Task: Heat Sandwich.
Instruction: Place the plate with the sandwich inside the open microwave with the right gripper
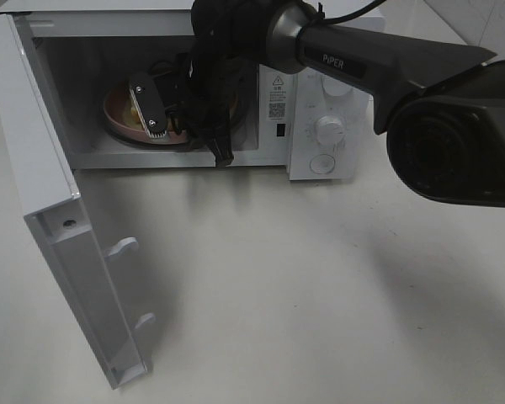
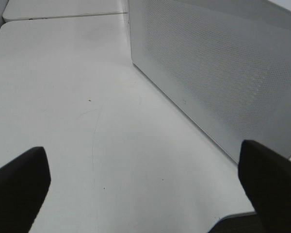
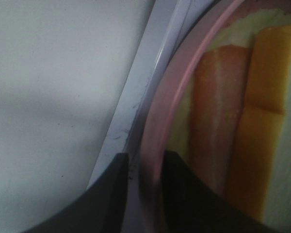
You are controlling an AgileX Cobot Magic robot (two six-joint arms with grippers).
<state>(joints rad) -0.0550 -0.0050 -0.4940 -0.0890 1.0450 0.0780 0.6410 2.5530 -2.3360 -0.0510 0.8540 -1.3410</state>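
Note:
The sandwich [image 3: 262, 121], pale bread with orange-brown filling, lies on a round pink plate [image 3: 157, 121]. In the exterior high view the plate [image 1: 118, 114] is inside the open microwave [image 1: 320, 84], and the sandwich is mostly hidden behind my right gripper [image 1: 164, 118]. In the right wrist view my right gripper [image 3: 145, 189] is shut on the plate's rim, one finger on each side. My left gripper [image 2: 145, 189] is open and empty above the table, beside the microwave's perforated door. It is out of the exterior high view.
The microwave door [image 1: 59, 210] stands swung wide open at the left, with its latch hooks [image 1: 122, 247] pointing right. The control panel with knobs [image 1: 328, 130] is right of the cavity. The right arm [image 1: 362, 59] spans the upper right.

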